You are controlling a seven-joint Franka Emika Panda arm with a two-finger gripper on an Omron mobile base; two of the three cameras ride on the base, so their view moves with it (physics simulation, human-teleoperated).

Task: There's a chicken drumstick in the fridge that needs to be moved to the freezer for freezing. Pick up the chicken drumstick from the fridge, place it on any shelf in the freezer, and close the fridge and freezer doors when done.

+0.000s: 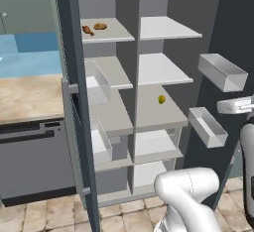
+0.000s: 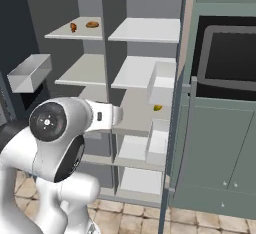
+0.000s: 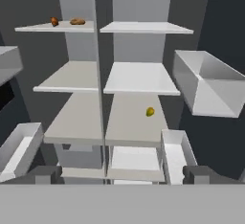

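Observation:
The tall slate-blue unit has both doors swung wide: the left door (image 1: 74,77) is seen edge-on and the right door (image 1: 233,28) carries clear bins. The chicken drumstick (image 1: 87,29) (image 2: 73,27) (image 3: 54,21), small and reddish-brown, lies on the top white shelf (image 3: 43,28) of the left half. A golden-brown bun (image 3: 77,21) sits just to its right. My gripper (image 3: 124,175) is open and holds nothing. It hangs in front of the unit at mid height, well below and away from the drumstick.
A yellow-green fruit (image 3: 150,111) rests on a lower shelf of the right half. Clear bins (image 3: 206,82) (image 3: 16,153) jut from both doors on either side of my hand. A wooden counter (image 1: 25,97) lies left, pale green cabinets (image 2: 220,143) right.

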